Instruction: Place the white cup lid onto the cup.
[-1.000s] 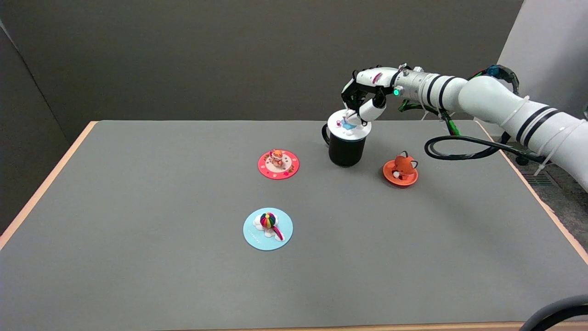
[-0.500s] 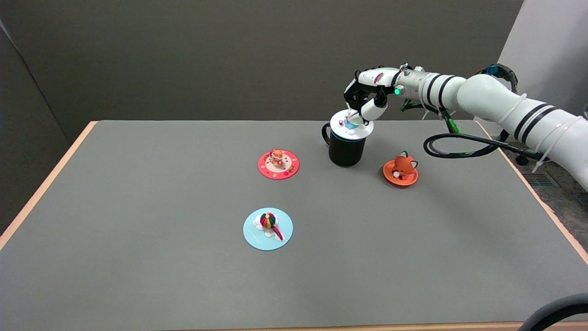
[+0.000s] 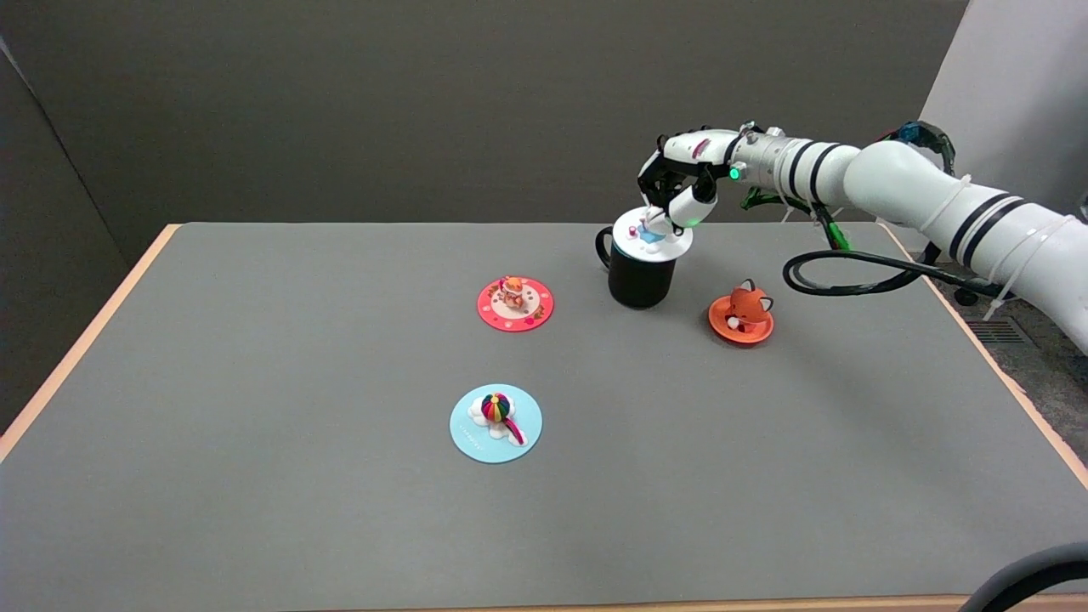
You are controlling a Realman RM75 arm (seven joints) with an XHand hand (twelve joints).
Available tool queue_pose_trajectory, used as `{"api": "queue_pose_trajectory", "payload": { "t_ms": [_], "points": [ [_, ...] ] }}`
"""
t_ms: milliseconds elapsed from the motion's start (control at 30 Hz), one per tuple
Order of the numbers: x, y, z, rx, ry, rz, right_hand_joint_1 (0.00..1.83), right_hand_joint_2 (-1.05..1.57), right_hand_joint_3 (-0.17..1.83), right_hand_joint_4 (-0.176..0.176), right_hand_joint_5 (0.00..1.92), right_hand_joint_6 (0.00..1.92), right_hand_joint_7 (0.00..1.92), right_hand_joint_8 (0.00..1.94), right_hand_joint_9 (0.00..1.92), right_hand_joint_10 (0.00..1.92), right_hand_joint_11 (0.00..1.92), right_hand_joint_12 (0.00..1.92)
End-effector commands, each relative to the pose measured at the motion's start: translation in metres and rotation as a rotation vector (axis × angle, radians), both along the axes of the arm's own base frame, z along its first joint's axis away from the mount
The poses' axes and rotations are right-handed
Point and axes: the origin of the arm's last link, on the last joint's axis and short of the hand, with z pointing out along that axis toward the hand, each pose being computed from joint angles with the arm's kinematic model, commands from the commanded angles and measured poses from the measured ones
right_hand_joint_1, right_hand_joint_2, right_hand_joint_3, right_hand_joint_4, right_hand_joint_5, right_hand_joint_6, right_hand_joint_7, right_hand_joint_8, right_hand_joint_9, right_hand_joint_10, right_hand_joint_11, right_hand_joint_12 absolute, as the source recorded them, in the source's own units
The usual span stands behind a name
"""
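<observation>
- While perched on the black cup (image 3: 641,276) at the table's far right, white cup lid (image 3: 651,239) sitting slightly off toward the cup's right side.
- Right hand (image 3: 680,183) above it, fingers pinched on the small figure atop the lid.
- Orange fox lid (image 3: 741,314) just right of the cup.
- Red lid (image 3: 515,303) to the left; blue lid (image 3: 495,422) nearer the camera on the grey table (image 3: 255,382).

Over the last second the right hand (image 3: 680,183), pinching the figure on top of the white cup lid (image 3: 652,239), has drifted a little to the right. The lid has moved with it and now overhangs the right side of the black cup (image 3: 639,279), showing the cup's rim at left.
</observation>
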Motion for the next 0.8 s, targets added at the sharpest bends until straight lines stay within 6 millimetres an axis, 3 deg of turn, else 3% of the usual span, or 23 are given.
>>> {"api": "queue_pose_trajectory", "payload": {
  "t_ms": [33, 433, 800],
  "points": [
    [-0.0017, -0.0003, -0.0012, 0.000, -0.001, -0.002, 0.94, 0.94, 0.57, 0.176, 0.80, 1.41, 0.93, 0.32, 0.81, 0.25, 0.51, 0.26],
    [-0.0021, -0.0003, -0.0016, -0.001, 0.000, 0.002, 0.93, 0.97, 0.53, 0.176, 0.77, 1.43, 0.92, 0.31, 0.81, 0.24, 0.50, 0.27],
    [-0.0030, 0.0000, -0.0013, -0.003, -0.001, 0.003, 0.95, 0.97, 0.47, 0.176, 0.82, 1.33, 0.93, 0.30, 0.80, 0.23, 0.50, 0.26]
  ]
}}
